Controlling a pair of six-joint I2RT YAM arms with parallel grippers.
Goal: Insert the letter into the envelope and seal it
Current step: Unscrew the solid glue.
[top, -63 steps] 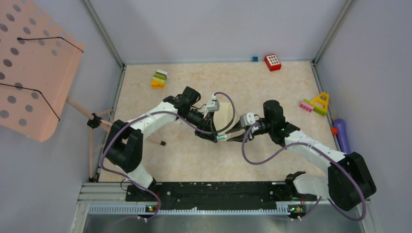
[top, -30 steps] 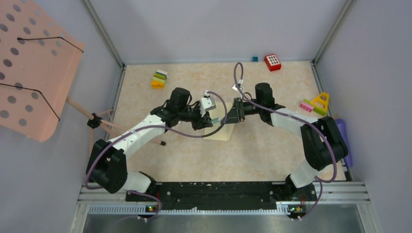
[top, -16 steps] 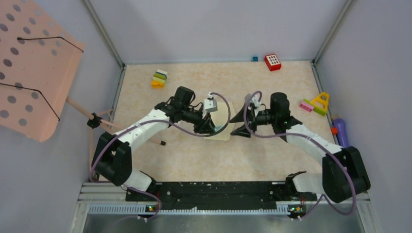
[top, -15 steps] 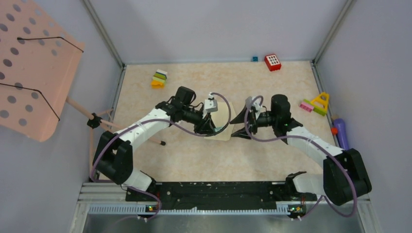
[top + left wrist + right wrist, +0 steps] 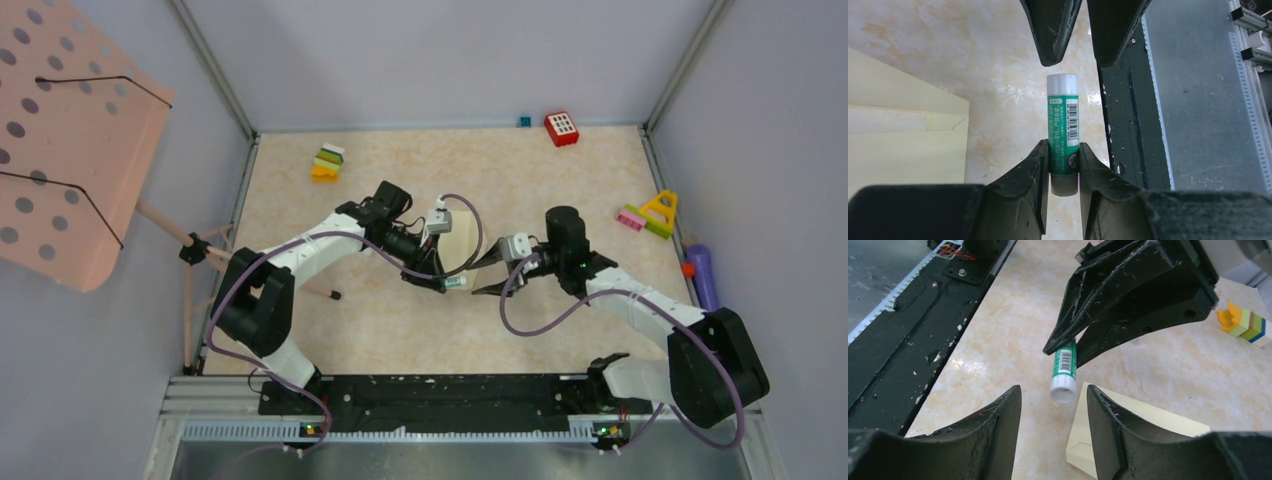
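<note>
Task status: sealing stage, not complete. No loose letter shows on the tabletop (image 5: 380,330). Whether it sits inside the envelope (image 5: 461,243) cannot be confirmed from any view. The left claw (image 5: 1064,150) is clamped on the base end of a green glue stick (image 5: 1063,115), and the stick's white cap is on. The right claw (image 5: 480,279) stands apart and empty, its tips facing the cap end at close range without touching it. Judged remaining steps: remove the cap, apply glue to the flap, fold the flap down and press it.

Envelope position: flat on the tabletop near its centre, just beyond the glue stick on the side away from the arm bases. In the top view it is partly hidden under the left arm and its cable. Neither claw grips it.

Envelope orientation: the long axis runs roughly from the near edge toward the far wall, slightly tilted. One short edge faces the arm bases. A slanted edge and fold lines show on the side toward the right arm, which suggests the flap lies open there; this is a judgement, not confirmed
</note>
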